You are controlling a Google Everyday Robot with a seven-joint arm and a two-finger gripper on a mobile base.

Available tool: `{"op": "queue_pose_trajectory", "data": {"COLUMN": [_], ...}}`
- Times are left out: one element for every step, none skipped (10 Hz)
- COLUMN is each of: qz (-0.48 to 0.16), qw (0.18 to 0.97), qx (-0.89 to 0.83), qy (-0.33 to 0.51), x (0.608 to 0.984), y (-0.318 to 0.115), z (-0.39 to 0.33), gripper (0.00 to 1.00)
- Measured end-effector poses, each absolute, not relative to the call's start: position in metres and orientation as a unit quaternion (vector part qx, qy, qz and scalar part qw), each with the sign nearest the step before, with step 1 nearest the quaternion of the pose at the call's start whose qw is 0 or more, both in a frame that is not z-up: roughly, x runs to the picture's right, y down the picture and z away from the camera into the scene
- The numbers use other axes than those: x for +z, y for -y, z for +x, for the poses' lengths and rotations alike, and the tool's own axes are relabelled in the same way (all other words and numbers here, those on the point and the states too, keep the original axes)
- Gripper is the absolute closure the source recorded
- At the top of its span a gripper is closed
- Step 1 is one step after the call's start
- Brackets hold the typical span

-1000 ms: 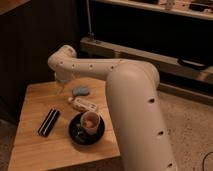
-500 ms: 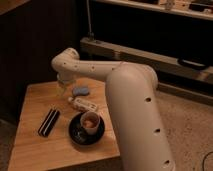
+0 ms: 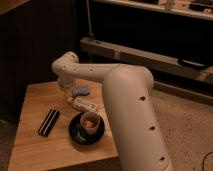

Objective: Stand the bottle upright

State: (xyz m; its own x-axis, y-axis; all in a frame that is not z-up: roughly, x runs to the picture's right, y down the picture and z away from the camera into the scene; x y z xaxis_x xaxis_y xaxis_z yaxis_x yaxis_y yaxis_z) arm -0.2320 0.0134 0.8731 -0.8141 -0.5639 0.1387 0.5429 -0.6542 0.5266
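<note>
The bottle point(image 3: 84, 104) is slim and pale cream with a whitish label. It lies on its side near the middle of the wooden table point(image 3: 35, 150), with its yellowish cap pointing left. My white arm reaches over the table from the right. Its wrist end hangs above the table's far side, just left of and behind the bottle. The gripper point(image 3: 63, 84) sits under that wrist end, mostly hidden by the arm, and it is not touching the bottle.
A blue-grey rounded lump point(image 3: 80, 90) lies just behind the bottle. A black flat case point(image 3: 48, 122) lies at the left front. A cup point(image 3: 89, 121) stands on a black saucer point(image 3: 75, 134) in front of the bottle. Dark shelving stands behind the table.
The arm's wrist end has sunk a little toward the table and shifted slightly right. The bottle and the other things have not moved.
</note>
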Motion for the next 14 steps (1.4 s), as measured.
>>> {"op": "queue_pose_trajectory", "data": {"qz": [0.015,0.011,0.006,0.003,0.0,-0.003,-0.005,-0.008,-0.009,-0.014,-0.016,-0.017,-0.018,-0.017], "qw": [0.304,0.302,0.299,0.296,0.294,0.293,0.294,0.293,0.292,0.292,0.291,0.29,0.295,0.303], "qx": [-0.909,-0.909,-0.909,-0.909,-0.909,-0.909,-0.908,-0.908,-0.907,-0.907,-0.906,-0.906,-0.903,-0.9], "qy": [0.285,0.287,0.29,0.293,0.295,0.297,0.298,0.3,0.302,0.304,0.306,0.308,0.311,0.314], "x": [0.874,0.876,0.877,0.878,0.881,0.884,0.887,0.889,0.891,0.895,0.898,0.9,0.904,0.909], "y": [-0.016,-0.019,-0.023,-0.027,-0.031,-0.034,-0.038,-0.042,-0.046,-0.051,-0.054,-0.057,-0.059,-0.06], "z": [-0.231,-0.23,-0.23,-0.231,-0.231,-0.231,-0.232,-0.234,-0.236,-0.235,-0.236,-0.237,-0.236,-0.233], "gripper": [0.2,0.2,0.2,0.2,0.2,0.2,0.2,0.2,0.2,0.2,0.2,0.2,0.2,0.2]}}
